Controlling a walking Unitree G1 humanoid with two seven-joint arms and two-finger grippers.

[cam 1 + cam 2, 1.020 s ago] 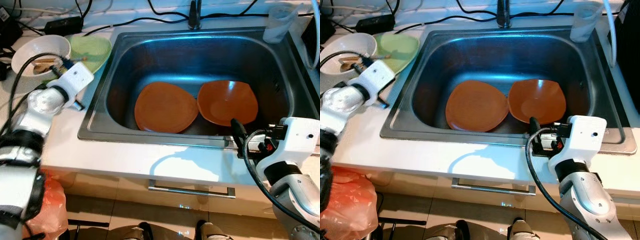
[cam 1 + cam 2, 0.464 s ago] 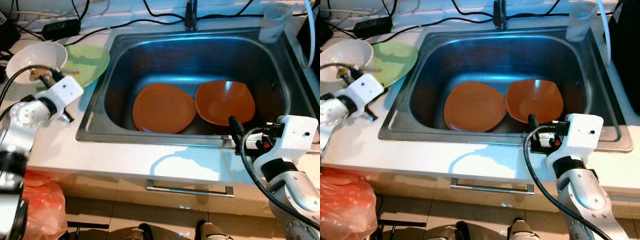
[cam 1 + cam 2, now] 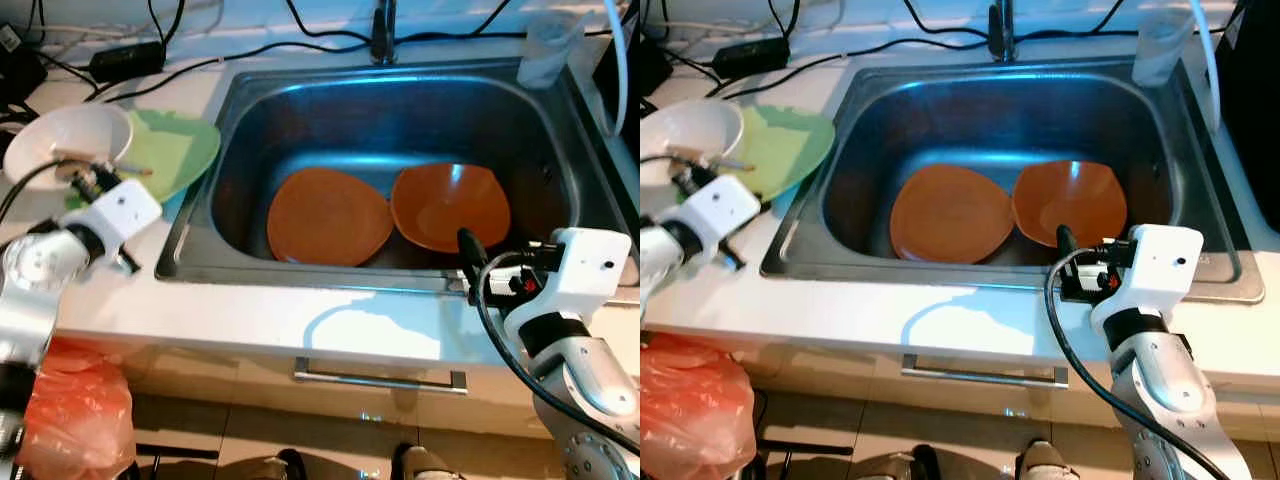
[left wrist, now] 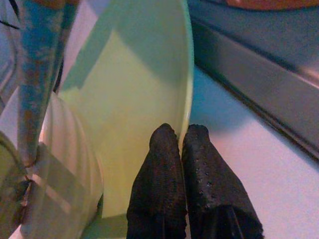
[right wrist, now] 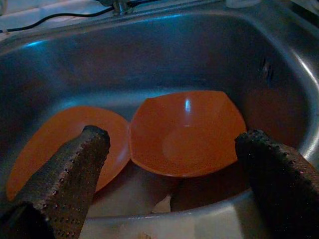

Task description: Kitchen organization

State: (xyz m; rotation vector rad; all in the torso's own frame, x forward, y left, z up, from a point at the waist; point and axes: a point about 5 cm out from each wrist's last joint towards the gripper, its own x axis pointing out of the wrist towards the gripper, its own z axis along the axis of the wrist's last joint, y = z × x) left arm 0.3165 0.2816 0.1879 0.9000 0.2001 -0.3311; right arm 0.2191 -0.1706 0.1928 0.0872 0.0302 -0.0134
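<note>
Two orange dishes are lying side by side on the bottom of the steel sink (image 3: 240, 110): a flat orange plate (image 3: 328, 215) on the robot's left and a deeper orange bowl (image 3: 450, 205) on its right, with their edges touching or slightly overlapping. The right end effector (image 5: 172, 159) is hovering at the near rim of the sink, just in front of the bowl, and its two black fingers (image 5: 75, 169) are standing wide apart, holding nothing.

On the tabletop (image 3: 260, 325) to the left of the sink, a light green plate (image 3: 175, 150) is lying, and a white bowl (image 3: 65, 140) is sitting beside it, partly over its far-left edge. Some utensils seem to be resting in the white bowl, but they are too small to name. The left end effector (image 4: 180, 137) is pulling the green plate toward the front of the tabletop, with its fingers pressed together at the plate's rim.

Behind the sink, the faucet (image 3: 382, 30) is standing, black cables (image 3: 250, 45) are running along the back, and a translucent cup (image 3: 550, 50) is standing at the far right corner. An orange plastic bag (image 3: 75, 410) is hanging below the tabletop on the left.
</note>
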